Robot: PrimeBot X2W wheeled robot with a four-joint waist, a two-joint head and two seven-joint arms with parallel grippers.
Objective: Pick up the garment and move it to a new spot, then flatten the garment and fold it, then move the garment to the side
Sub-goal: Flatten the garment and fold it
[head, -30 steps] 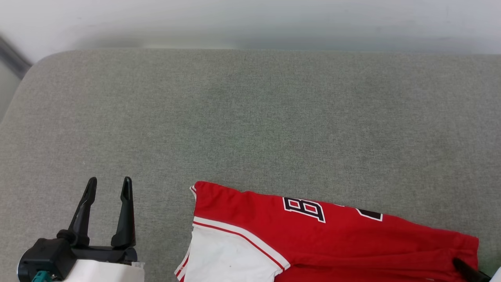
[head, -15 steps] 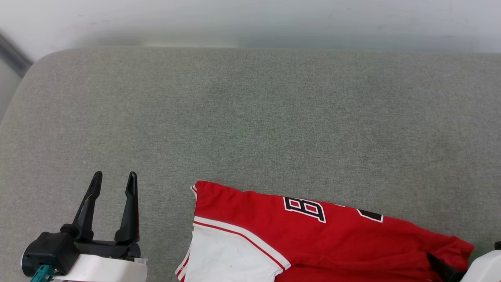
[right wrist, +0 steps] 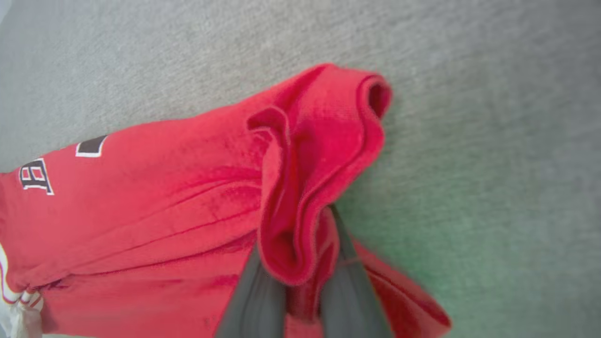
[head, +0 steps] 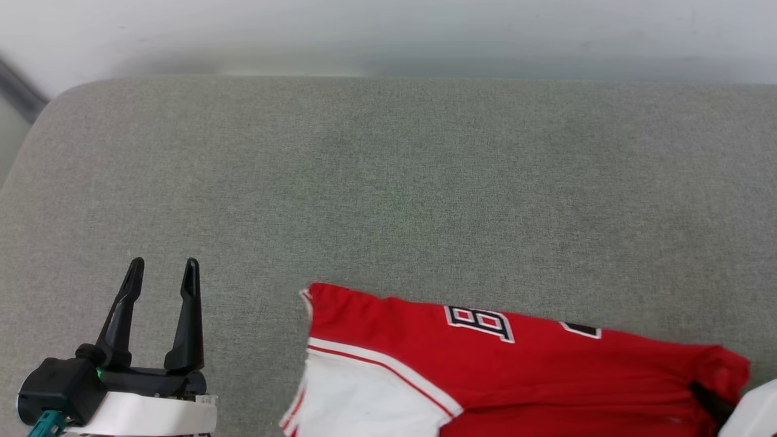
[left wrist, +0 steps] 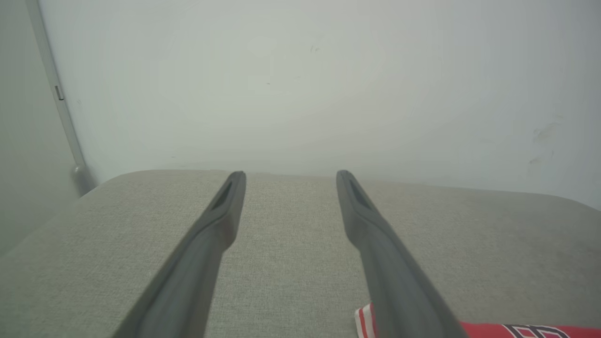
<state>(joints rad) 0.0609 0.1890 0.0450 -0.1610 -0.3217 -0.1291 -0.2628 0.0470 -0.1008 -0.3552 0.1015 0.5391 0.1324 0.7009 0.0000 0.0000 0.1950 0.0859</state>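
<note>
Garment (head: 546, 376) lies along the near edge of the grey fabric-covered worktop (head: 388, 182), R of centre in head view. Red body is spread out, w/ white sleeve (head: 364, 400) at its L end and black-and-white lettering (head: 479, 323) facing up. Its lower part runs off the bottom of that view.

R gripper (head: 705, 396) is at the garment's R end, lower R corner of head view, w/ pale housing (head: 753, 413) beside it. In R wrist view, R gripper (right wrist: 300, 281) is nearly closed. Both fingers (right wrist: 350, 300) pinch a bunched red fold of the garment (right wrist: 164, 202). The fold stands up off the worktop (right wrist: 469, 141) and curls over the fingertips, hiding them.

L gripper (head: 164, 264) sits lower L in head view, well apart from the garment, fingers spread wide w/ nothing between them. In L wrist view, L gripper (left wrist: 289, 174) is over bare worktop (left wrist: 291, 263), pointing at a pale wall (left wrist: 300, 84). A strip of garment (left wrist: 479, 330) shows at bottom R.

Vs 0.5 s ago:
- Garment has slid a little to the R. Sleeve-end corner and lettering both sit further R, and the R end is bunched higher and rounder.
- L gripper has moved a bit L and further up the view, same spread.

Vs 1 s ago:
- R gripper's dark finger is further in over the cloth.
- Pale housing is now in the corner.
</note>
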